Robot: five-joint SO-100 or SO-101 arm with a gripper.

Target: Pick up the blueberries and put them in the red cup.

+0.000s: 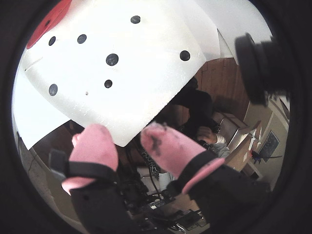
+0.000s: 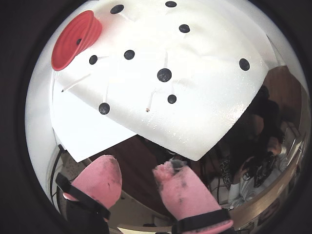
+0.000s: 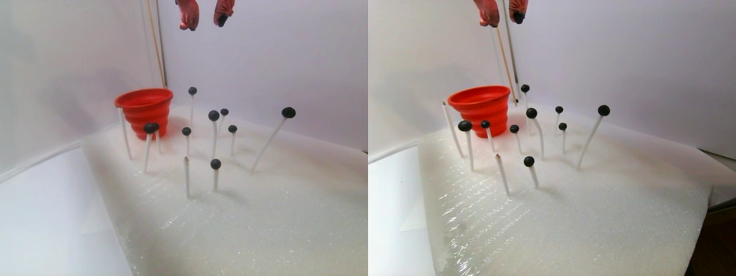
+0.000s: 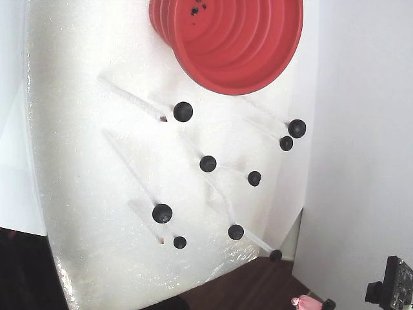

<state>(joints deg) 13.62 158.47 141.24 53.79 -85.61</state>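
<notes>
Red cup (image 4: 227, 42) sitting at top centre of fixed view on white foam sheet (image 4: 84, 161); only tiny dark specks lying on cup floor.

Blueberries (image 4: 183, 111) perching on thin white sticks (image 3: 187, 175), scattered across foam below cup.

Gripper (image 2: 136, 176) hanging at bottom of wrist view, pink fingers (image 2: 183, 187) spread, gripping nothing.

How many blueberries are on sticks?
9 blueberries on sticks in the foam, fixed view: three near the red cup, two mid-sheet, four by the bottom edge. None looks hidden.
</notes>
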